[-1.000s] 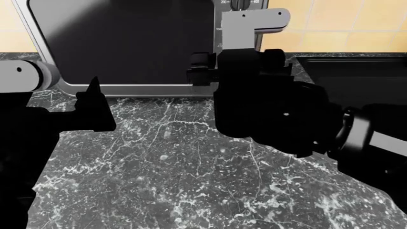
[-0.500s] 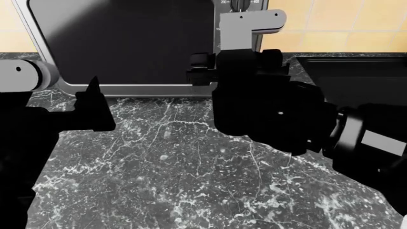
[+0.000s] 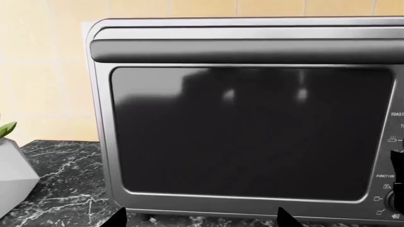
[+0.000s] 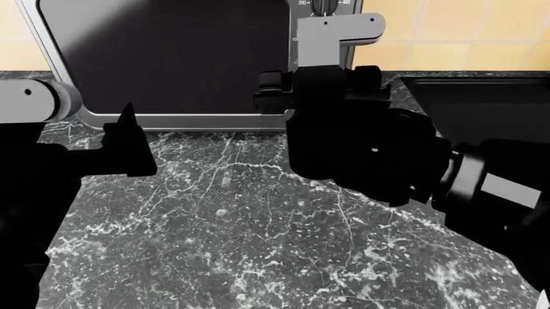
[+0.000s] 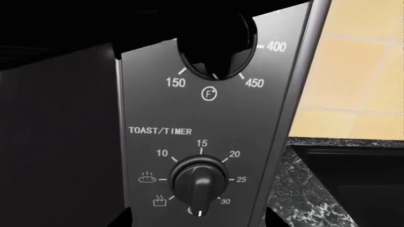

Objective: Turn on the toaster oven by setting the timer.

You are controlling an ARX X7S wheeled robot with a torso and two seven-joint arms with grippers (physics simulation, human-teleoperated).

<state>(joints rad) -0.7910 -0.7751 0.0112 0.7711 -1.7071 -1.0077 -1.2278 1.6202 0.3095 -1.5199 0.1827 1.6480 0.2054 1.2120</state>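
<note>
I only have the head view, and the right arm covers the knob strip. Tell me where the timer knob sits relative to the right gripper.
Observer: In the right wrist view, the TOAST/TIMER knob is straight ahead of the right gripper. The fingertips are apart and not closed on the knob.
Operator: Give me its setting.
Observer: Its white pointer aims straight down, past the 30 mark.
Operator: Report what sits above it.
Observer: The temperature knob, with the 150, 400 and 450 marks around it.
Operator: Now the left side.
Observer: The left gripper is open and faces the glass door of the toaster oven. A white planter stands beside the oven.
</note>
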